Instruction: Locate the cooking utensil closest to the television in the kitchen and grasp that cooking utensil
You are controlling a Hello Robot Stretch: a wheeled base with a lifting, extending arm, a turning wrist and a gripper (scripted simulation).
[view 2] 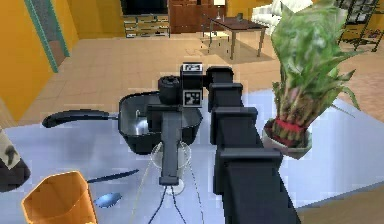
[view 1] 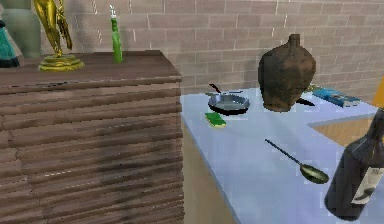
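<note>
1. Black pan [view 2: 130, 120] sits on the pale countertop [view 2: 330, 170] near its far edge, handle pointing to the arm side view's left.
2. Gripper [view 2: 170, 170] at the pan's near rim; contact unclear. Jaw state cannot be told, nor whether it holds anything.
3. Orange cup [view 2: 60, 200] at the near edge; potted plant [view 2: 300, 90] along the far edge.

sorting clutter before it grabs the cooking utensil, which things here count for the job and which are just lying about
For the job: black pan, hand.
Lying about: ladle, potted plant, brown jug, dark bottle, gold statue, orange container.
</note>
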